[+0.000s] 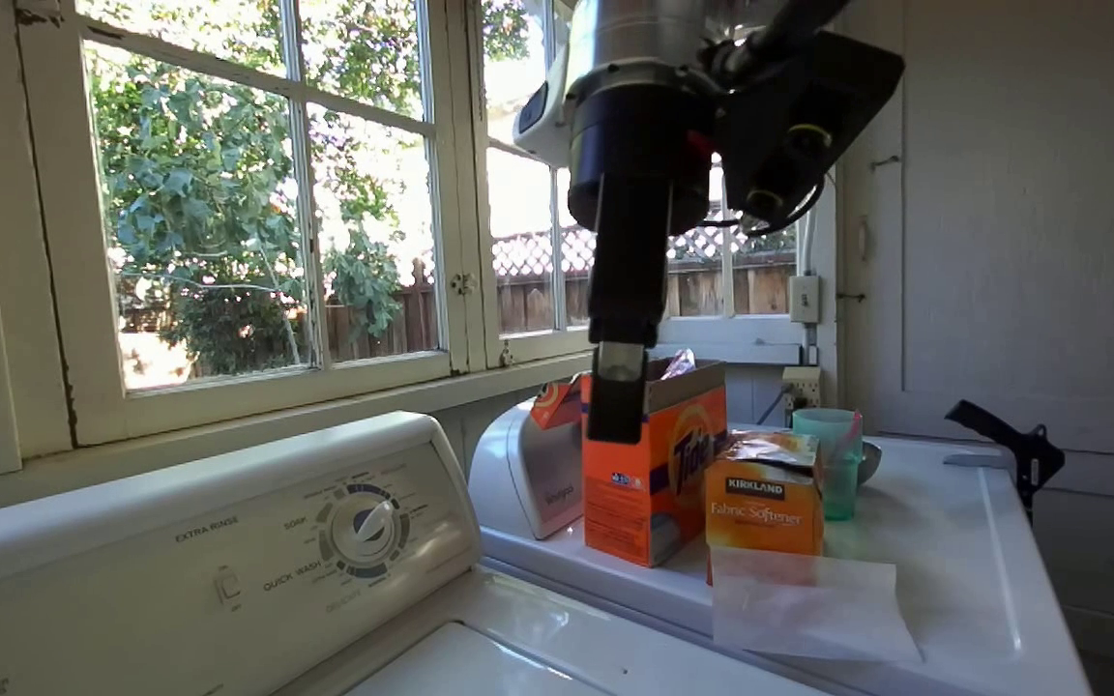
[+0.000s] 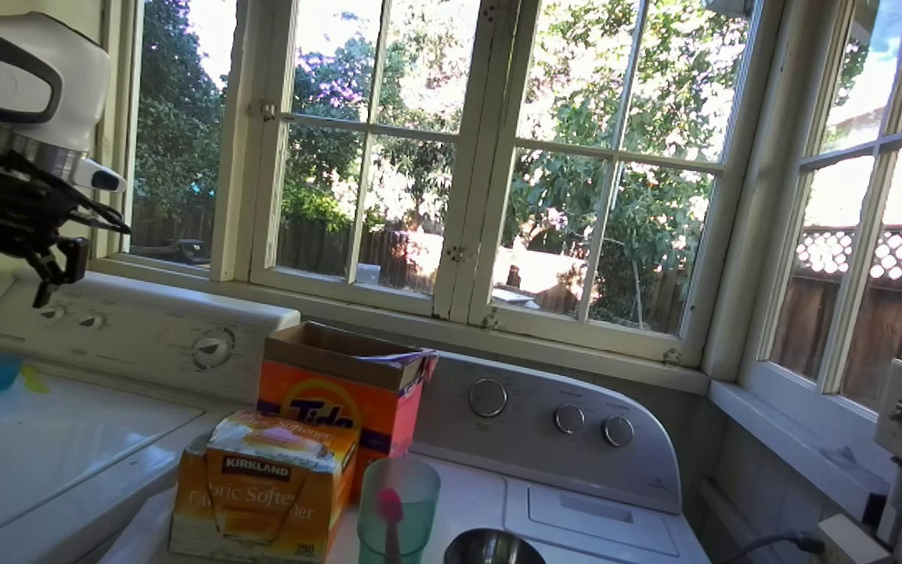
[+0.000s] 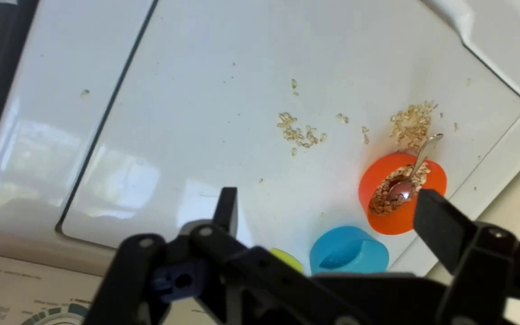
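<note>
The fingers [image 3: 228,207] are spread wide apart above the white worktop [image 3: 197,126], where a metal spoon [image 3: 400,190] is laid on oat-like flakes [image 3: 379,204] in an orange bowl [image 3: 393,224] set just beside a blue bowl [image 3: 349,250].

In an exterior view, looks nearly level along the close washer control panel [image 1: 219,541] at lower left, past multi-pane windows [image 1: 300,193] at upper left. In an exterior view, faces the windows over the near Kirkland fabric softener box [image 2: 263,493] at lower left. In the wrist view, points steeply down past the gripper [image 3: 332,213] onto the washer lid [image 3: 188,117]. Shares the Tide box [image 1: 673,488] across both exterior views, the washer [image 2: 75,427] across all three.
</note>
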